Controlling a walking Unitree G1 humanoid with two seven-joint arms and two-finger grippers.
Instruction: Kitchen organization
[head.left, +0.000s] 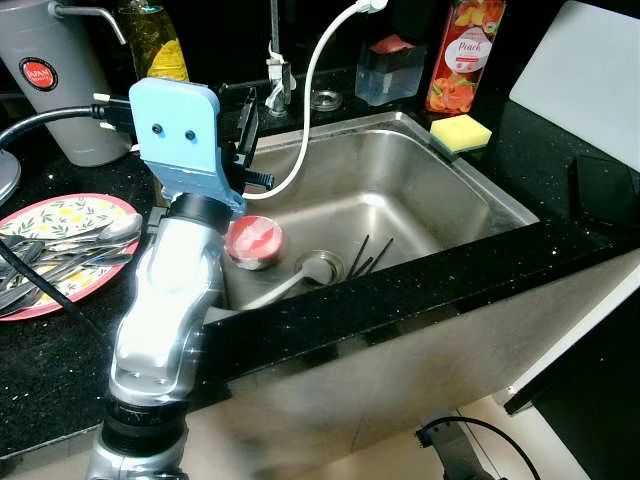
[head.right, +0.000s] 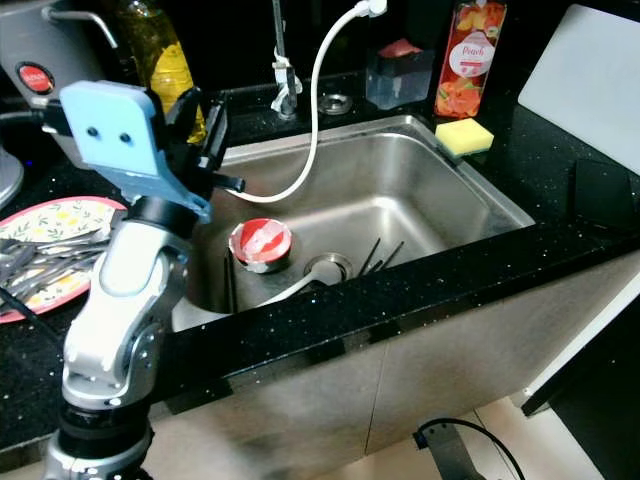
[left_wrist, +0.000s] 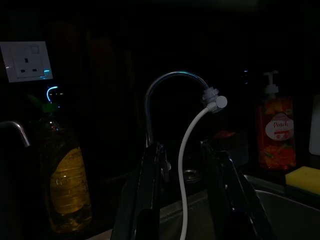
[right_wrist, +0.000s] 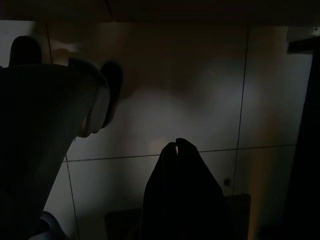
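Observation:
My left gripper (head.left: 248, 130) is raised over the back left corner of the steel sink (head.left: 400, 150), fingers open and holding nothing. In the left wrist view it (left_wrist: 182, 148) points at the curved faucet (left_wrist: 170, 77) and its white hose (left_wrist: 186, 150), still short of them. On the sink floor lie a red bowl (head.left: 253, 242), a ladle (head.left: 300, 276) and dark chopsticks (head.left: 368, 257). A floral plate (head.left: 60, 215) with several pieces of cutlery sits on the counter to the left. My right gripper (right_wrist: 176, 143) hangs idle over a tiled floor, its fingers together.
A yellow sponge (head.left: 461, 132), a peach soap bottle (head.left: 465, 55) and a clear container (head.left: 388, 70) line the sink's back edge. An oil bottle (head.left: 155, 40) and a grey kettle (head.left: 60, 80) stand at the back left. A white cutting board (head.left: 590, 70) leans at the right.

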